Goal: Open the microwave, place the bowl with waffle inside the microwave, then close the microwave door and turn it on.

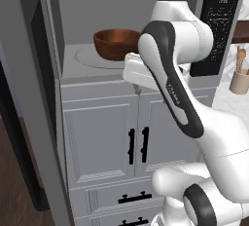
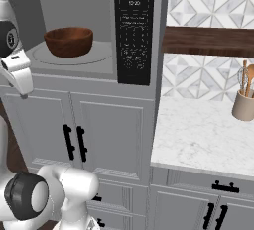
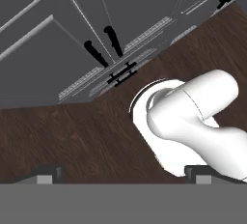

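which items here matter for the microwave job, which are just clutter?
Part of the job:
- microwave, cavity open
- bowl on the turntable inside
- microwave door, swung wide open
- gripper, fingers apart, pointing at the floor

Just around:
- utensil jar on the marble counter
- grey cabinets below
- wooden shelf

White glossy arm (image 1: 214, 127), dark grey joint bands, small white lettering on forearm band.
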### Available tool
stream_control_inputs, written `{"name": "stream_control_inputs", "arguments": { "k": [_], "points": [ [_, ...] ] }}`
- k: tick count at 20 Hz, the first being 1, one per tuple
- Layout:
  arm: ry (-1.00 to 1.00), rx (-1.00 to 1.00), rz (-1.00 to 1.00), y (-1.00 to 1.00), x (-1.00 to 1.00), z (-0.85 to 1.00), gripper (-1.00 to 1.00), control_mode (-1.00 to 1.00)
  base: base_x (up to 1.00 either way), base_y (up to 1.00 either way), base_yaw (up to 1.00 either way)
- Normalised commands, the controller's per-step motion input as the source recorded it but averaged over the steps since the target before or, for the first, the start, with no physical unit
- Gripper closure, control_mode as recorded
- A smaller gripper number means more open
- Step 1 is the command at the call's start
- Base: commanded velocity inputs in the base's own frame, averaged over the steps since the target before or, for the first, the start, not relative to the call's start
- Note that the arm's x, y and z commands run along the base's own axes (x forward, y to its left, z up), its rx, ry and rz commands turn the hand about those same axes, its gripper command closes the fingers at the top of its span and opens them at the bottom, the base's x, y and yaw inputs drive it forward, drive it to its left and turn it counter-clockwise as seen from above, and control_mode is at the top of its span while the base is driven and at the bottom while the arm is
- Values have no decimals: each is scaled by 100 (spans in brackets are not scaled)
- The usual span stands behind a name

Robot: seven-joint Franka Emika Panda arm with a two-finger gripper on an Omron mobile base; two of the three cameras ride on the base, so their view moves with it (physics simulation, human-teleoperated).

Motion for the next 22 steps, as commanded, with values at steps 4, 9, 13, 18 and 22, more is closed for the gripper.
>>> {"name": "stream_control_inputs", "arguments": {
  "k": [4, 9, 13, 18, 22],
  "points": [
    [0, -6, 7, 36, -92, -15, -100, -100, 0, 0, 0],
    [0, -2, 10, 25, -58, -41, 100, -100, 0, 0, 0],
    [0, 2, 13, 0, -16, -88, 100, -100, 0, 0, 0],
    [-2, 2, 17, 0, 0, -100, 100, -100, 0, 0, 0],
    [-6, 0, 17, 12, -14, -96, 100, -100, 0, 0, 0]
  ]
}}
